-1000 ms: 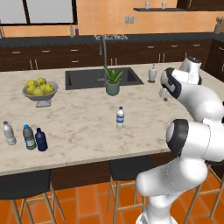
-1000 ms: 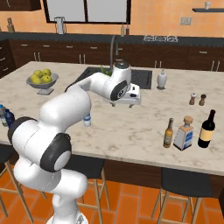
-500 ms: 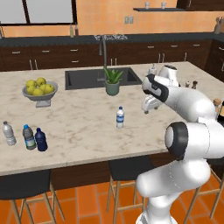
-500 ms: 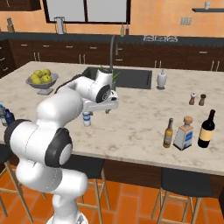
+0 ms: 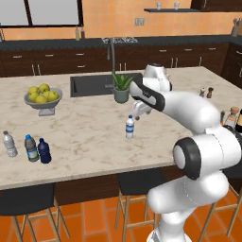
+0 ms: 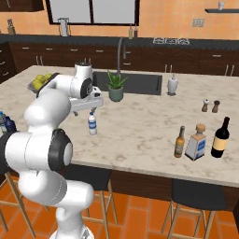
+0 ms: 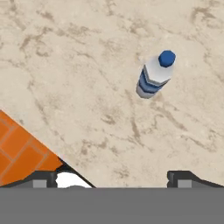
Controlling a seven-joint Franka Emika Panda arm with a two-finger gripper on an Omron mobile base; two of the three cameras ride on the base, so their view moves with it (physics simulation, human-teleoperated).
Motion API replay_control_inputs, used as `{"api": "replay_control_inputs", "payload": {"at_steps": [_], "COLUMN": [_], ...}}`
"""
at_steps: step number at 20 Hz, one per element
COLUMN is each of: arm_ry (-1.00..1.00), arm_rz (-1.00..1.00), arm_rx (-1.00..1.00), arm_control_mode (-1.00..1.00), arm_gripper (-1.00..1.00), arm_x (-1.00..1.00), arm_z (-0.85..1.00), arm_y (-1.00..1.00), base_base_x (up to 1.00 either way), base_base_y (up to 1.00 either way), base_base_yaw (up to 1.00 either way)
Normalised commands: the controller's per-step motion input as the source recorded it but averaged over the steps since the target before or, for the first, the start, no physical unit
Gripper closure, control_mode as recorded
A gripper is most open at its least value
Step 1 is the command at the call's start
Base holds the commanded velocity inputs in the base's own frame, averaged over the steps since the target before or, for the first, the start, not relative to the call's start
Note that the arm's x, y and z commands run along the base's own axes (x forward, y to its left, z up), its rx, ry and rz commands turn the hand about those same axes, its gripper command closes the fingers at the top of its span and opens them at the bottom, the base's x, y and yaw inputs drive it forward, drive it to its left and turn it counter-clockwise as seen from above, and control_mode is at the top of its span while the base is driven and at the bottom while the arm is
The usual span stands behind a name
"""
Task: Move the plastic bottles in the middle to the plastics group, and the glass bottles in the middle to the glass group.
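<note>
My gripper (image 5: 138,111) hangs spread wide and empty over mid-counter. Clear plastic bottle (image 7: 154,75) stands upright at one o'clock in hand view. Judged next: centre over it, descend, grip.

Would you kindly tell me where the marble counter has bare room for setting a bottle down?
Free: the marble counter between the fruit bowl and the blue-labelled clear bottle; also between that bottle and the amber bottle. Crowded: the left-edge bottle trio and the right-hand glass bottles.
</note>
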Motion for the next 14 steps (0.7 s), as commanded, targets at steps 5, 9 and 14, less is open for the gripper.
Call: {"api": "replay_control_inputs", "payload": {"at_steps": [5,9,14], "arm_ry": [-0.04,-0.01,-0.06], "arm_rz": [-0.2,-0.18,-0.17], "arm_rx": [0.0,0.0,0.0], "arm_control_mode": [-1.0,-1.0,-1.0], "arm_gripper": [-1.0,-1.0,-1.0], "arm_x": [0.65,0.75,0.41], "arm_z": [-0.04,-0.19,-0.43], "arm_y": [0.11,0.1,0.22], "base_base_x": [0.0,0.0,0.0], "base_base_y": [0.0,0.0,0.0], "base_base_yaw": [0.0,0.0,0.0]}}
